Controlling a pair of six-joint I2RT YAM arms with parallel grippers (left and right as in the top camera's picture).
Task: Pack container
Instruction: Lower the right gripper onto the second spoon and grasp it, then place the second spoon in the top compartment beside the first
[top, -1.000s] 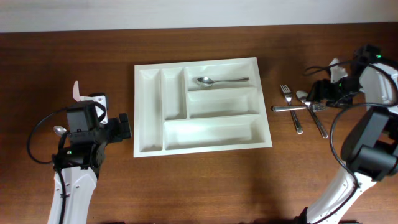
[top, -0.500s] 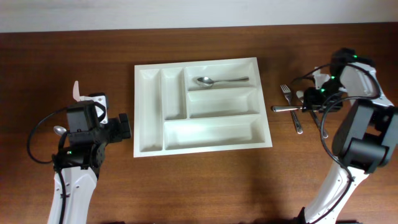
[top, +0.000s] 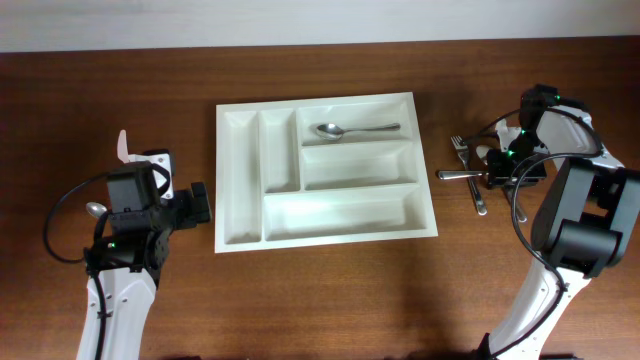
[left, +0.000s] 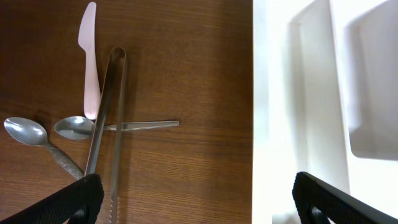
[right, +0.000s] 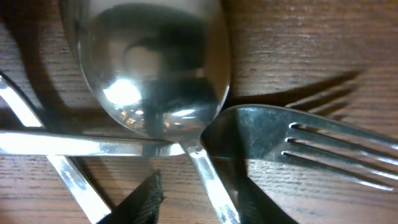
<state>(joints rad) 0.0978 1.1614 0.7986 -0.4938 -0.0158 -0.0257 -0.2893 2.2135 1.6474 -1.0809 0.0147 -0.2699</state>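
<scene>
Right gripper (top: 500, 172) has dropped onto the hard, slippery spoon (right: 155, 68) at 3 o'clock of the container (top: 340, 212), best pinched at its thin neck, though I cannot tell if it pinches yet; left gripper (left: 193, 186) is spread wide.

White container (top: 340, 212), silver spoon (top: 328, 130) (shiny)

A spoon (right: 152, 68) bowl touches a fork (right: 261, 134) head.

Open wood (top: 440, 125) btwn container (top: 422, 160) & cutlery heap (top: 475, 175) — fork (right: 311, 149), spoon (right: 155, 68) overlapped, tight.
</scene>
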